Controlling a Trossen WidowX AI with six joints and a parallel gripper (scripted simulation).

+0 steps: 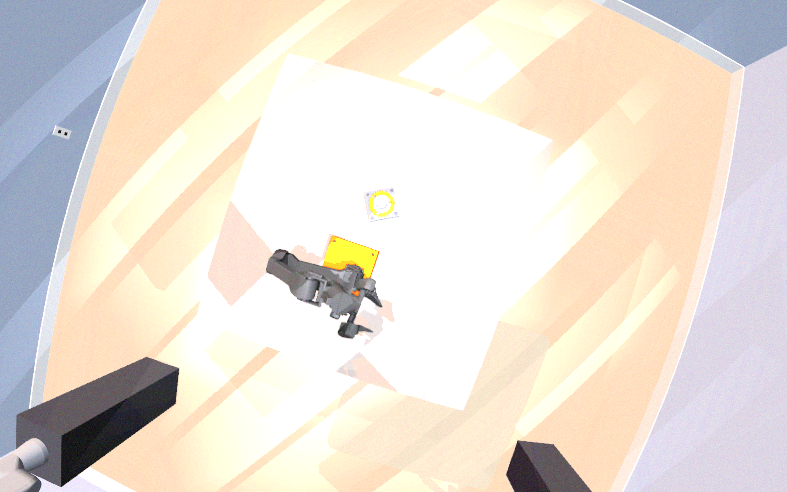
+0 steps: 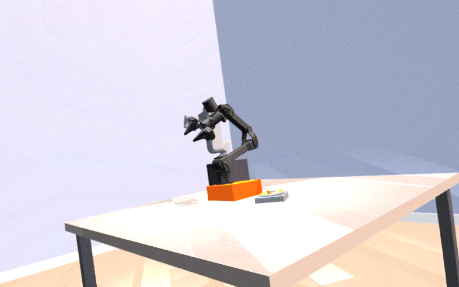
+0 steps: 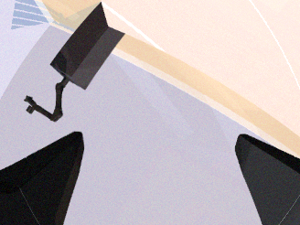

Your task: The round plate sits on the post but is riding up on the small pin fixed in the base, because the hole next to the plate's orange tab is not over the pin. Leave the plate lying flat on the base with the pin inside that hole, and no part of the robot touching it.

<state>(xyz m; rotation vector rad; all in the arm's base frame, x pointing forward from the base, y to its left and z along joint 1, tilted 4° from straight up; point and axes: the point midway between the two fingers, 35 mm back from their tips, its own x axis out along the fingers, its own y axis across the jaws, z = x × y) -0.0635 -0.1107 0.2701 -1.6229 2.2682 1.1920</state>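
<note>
Arm (image 2: 239,133) folded high (pincer (image 2: 196,132) wide), plate (image 2: 273,192) apart.

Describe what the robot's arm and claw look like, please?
The arm is dark grey to black, built of slim jointed segments, rising from an orange block. The claw has two pointed, wedge-shaped black fingers. No cables or markings are visible.

Arm (image 2: 239,137) folded high, hand (image 2: 196,130) wide open, empty
</note>
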